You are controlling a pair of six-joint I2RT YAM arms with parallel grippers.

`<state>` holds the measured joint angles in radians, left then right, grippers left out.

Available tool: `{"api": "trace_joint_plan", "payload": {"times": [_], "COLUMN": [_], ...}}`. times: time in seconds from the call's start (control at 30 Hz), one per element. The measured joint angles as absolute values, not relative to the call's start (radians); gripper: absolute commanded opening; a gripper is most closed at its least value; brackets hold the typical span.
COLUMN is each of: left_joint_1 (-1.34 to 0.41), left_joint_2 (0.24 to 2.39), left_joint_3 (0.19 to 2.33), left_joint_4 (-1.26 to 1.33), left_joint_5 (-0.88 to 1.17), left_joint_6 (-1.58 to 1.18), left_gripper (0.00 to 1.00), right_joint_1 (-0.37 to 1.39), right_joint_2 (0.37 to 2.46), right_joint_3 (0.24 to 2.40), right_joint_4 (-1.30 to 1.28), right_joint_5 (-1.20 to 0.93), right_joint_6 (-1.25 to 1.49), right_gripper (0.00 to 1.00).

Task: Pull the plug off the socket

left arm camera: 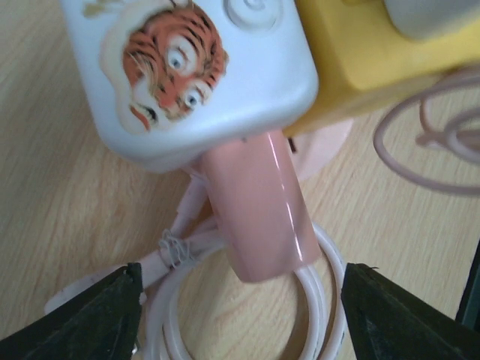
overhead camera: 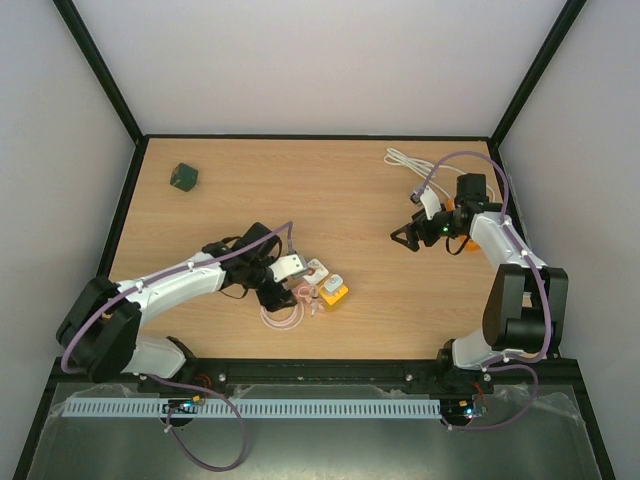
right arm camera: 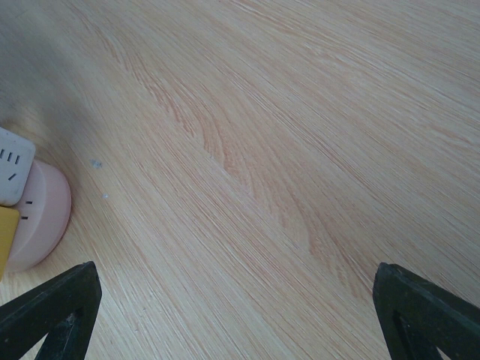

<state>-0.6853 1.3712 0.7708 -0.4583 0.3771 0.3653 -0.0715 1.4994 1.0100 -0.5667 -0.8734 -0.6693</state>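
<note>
A white block with a tiger sticker [left arm camera: 202, 75] and a yellow block [left arm camera: 375, 67] sit together on a round pink socket base [left arm camera: 322, 146]. A pink plug body [left arm camera: 259, 202] sticks out from under the white block, over a coiled pale pink cable [left arm camera: 324, 300]. My left gripper [left arm camera: 240, 319] is open, its fingers [left arm camera: 90, 322] on either side of the plug's end and the coil, touching neither. In the top view the assembly [overhead camera: 325, 282] lies mid-table with my left gripper [overhead camera: 295, 295] beside it. My right gripper [overhead camera: 405, 237] is open and empty, well to the right; its view shows the pink base [right arm camera: 41, 217] at the left edge.
A dark green cube [overhead camera: 184, 177] sits at the back left. A loose white cable [overhead camera: 415, 162] lies at the back right, behind the right arm. Black frame rails border the wooden table [overhead camera: 300, 190].
</note>
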Motion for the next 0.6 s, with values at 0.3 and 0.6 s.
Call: {"api": "trace_joint_plan", "payload": {"times": [0.3, 0.6], "left_joint_1": [-0.694, -0.727], "left_joint_2": [1.388, 1.415], "left_joint_3": [0.771, 0.763], "left_joint_4": [-0.357, -0.305], "left_joint_5": [0.381, 0.355], "left_joint_6": [0.266, 0.212], "left_gripper": [0.63, 0.51], "right_joint_1": [-0.072, -0.072], "right_joint_2": [1.500, 1.501], "right_joint_3": [1.010, 1.010], "right_joint_4": [-0.548, -0.533], "right_joint_5": [-0.873, -0.873], "right_joint_6": [-0.649, -0.638], "right_gripper": [0.97, 0.97]}}
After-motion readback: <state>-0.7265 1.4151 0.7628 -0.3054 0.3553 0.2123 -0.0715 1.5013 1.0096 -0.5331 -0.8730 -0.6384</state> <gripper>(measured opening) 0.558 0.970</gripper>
